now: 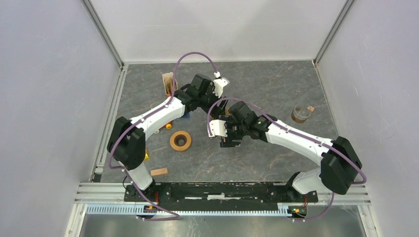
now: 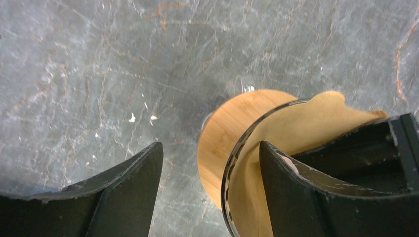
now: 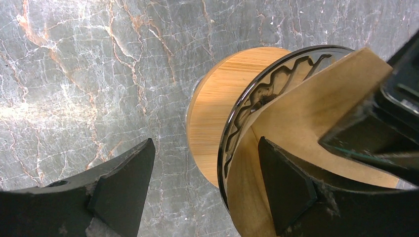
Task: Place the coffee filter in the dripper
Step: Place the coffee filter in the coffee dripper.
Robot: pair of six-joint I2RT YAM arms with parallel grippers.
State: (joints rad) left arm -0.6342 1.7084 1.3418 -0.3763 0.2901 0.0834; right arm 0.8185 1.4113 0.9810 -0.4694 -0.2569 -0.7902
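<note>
Grey tabletop (image 1: 276,84): dripper (image 3: 212,113), brown ring (image 1: 180,140), block (image 1: 159,172)

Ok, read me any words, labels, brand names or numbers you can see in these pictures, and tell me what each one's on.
No readable text in any view.
The dripper, with its wooden collar, shows no print.
The coffee filter is plain brown paper.
The table shows only stone veining.

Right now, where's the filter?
Both wrist views show the filter sitting inside the dripper at mid-table, between the left gripper and the right gripper, both open. In the top view the grippers cover it.
</note>
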